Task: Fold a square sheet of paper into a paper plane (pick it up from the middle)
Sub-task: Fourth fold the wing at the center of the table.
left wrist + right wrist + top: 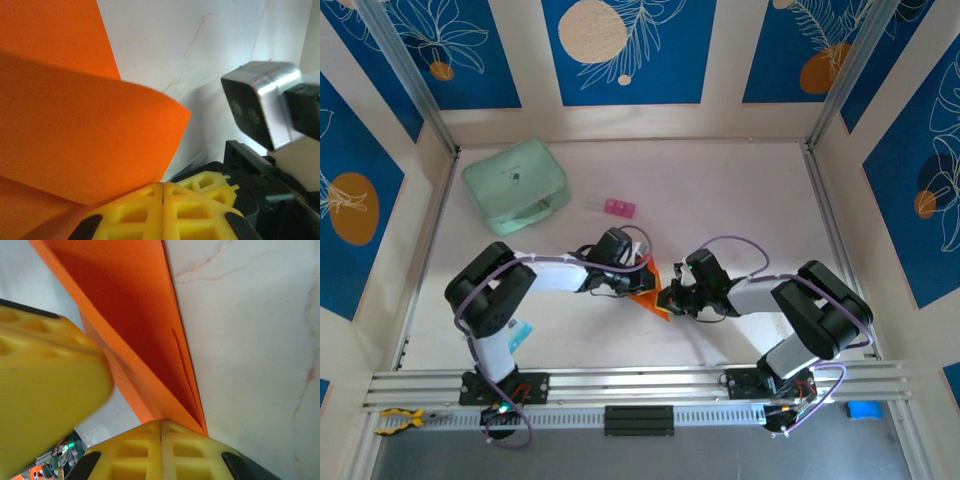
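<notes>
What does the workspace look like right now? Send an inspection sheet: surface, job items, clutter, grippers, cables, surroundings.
Surface: white marbled table, no spills seen.
Job's things: orange paper, partly folded, mid-table between the grippers, one flap curling up.
Clutter: green case far left; pink block to its right, apart from it; yellow tool and blue item at the near corners.
Grippers: left gripper shut on the paper; right gripper shut on its folded edge.
Cables: purple cables looped along both arms, off the paper.
Surroundings: blue leaf-print panels; metal rail at the near edge.
</notes>
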